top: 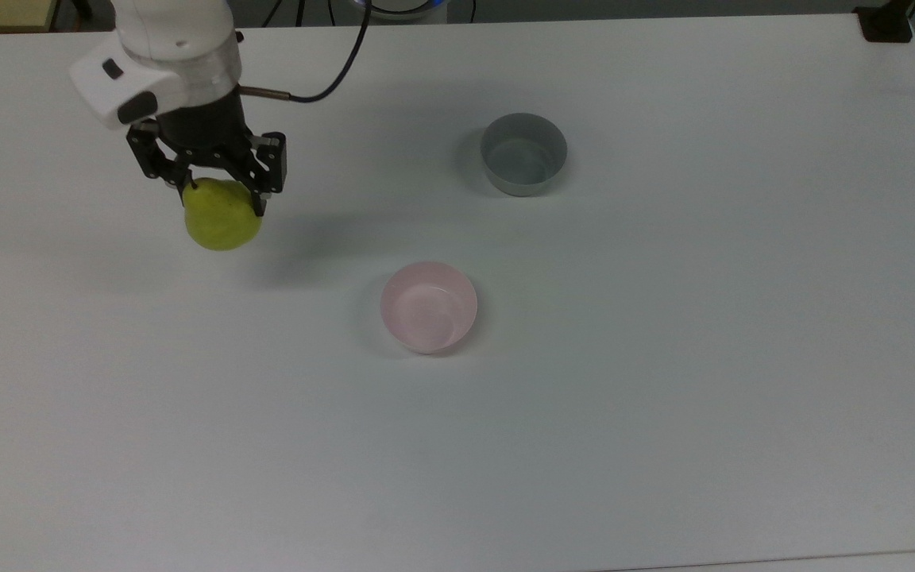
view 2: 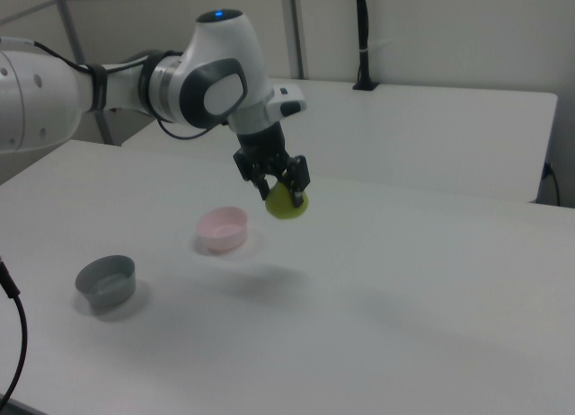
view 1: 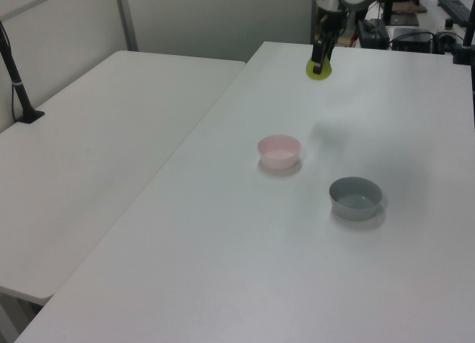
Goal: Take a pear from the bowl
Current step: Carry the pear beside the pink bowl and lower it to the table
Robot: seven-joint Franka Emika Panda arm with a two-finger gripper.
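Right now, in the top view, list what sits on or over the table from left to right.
Pear held in the gripper → pink bowl → grey bowl.

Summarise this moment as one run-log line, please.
gripper: shut on pear | pear: airborne | pink bowl: empty | grey bowl: empty

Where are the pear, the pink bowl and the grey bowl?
pear [top: 221, 225], top view, its yellow-green body.
pink bowl [top: 429, 307], top view, its smooth inside.
grey bowl [top: 523, 154], top view, its inside.
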